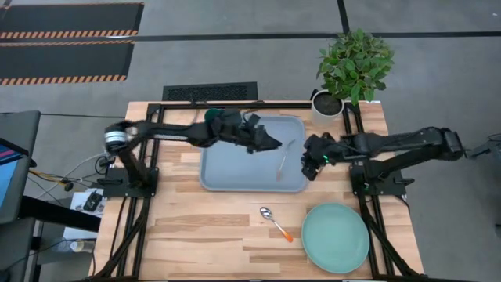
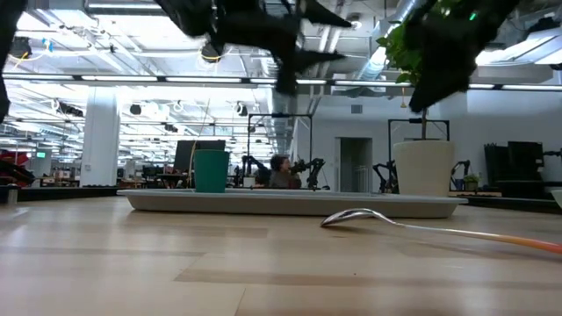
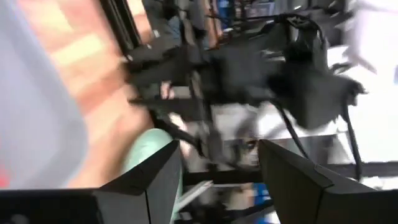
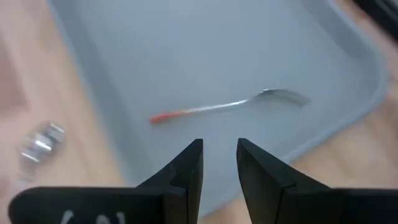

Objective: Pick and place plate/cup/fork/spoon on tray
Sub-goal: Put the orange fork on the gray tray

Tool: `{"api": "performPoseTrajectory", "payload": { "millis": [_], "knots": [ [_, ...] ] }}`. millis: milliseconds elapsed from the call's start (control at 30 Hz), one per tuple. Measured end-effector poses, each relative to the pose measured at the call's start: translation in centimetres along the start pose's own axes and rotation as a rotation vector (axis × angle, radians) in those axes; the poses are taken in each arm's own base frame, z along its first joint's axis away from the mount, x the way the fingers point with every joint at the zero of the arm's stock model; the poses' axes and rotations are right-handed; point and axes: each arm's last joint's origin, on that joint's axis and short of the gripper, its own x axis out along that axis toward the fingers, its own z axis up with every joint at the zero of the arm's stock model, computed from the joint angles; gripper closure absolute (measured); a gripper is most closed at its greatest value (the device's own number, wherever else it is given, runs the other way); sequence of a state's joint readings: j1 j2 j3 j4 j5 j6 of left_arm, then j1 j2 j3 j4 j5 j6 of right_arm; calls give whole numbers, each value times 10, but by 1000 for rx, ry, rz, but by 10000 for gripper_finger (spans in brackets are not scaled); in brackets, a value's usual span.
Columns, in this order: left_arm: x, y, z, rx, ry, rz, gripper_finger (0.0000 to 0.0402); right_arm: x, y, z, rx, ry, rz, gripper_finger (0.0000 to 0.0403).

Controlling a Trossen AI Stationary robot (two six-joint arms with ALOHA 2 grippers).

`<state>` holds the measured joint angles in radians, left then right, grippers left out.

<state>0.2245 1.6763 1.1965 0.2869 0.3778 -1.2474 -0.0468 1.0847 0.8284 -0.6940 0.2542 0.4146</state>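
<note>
tabletop scene, left to right: left gripper (image 1: 270, 142) is hovering over the tray (image 1: 227, 174), fingers apart and empty, with the cup (image 2: 211, 170) sitting at the tray's far corner. fork (image 1: 282, 160) is lying on the tray beside the right gripper (image 1: 310, 169), fingers narrowly parted, empty. spoon (image 1: 275, 222) and plate (image 1: 335, 237) are waiting on the table; picking up the spoon seems next.

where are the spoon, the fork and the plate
spoon (image 1: 266, 212), high view, on its silver bowl, lying on the bare table
fork (image 1: 282, 159), high view, on its thin shaft, lying on the tray
plate (image 1: 335, 237), high view, on the middle of its mint-green face
</note>
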Motion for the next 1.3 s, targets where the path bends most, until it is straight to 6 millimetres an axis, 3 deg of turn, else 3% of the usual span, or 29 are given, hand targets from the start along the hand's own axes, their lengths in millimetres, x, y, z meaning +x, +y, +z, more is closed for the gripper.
{"api": "performPoseTrajectory", "payload": {
  "millis": [200,367,567,700,1000,1300],
  "knots": [
    [-57,-43,-21,175,-24,150,200,43,-29,14,-340,120,60,280],
    [-97,-67,-44,240,-108,258,200,76,-49,14,-552,230,67,280],
    [-135,-79,-60,278,-186,373,200,109,-64,11,-614,322,66,279],
    [-155,-82,-63,289,-192,402,200,116,-68,22,-559,357,56,279],
    [-174,-79,-68,323,-171,486,200,111,-71,62,-694,229,14,279],
    [-177,-73,-71,317,-134,544,200,138,-81,48,-788,373,117,279]
  ]
}}
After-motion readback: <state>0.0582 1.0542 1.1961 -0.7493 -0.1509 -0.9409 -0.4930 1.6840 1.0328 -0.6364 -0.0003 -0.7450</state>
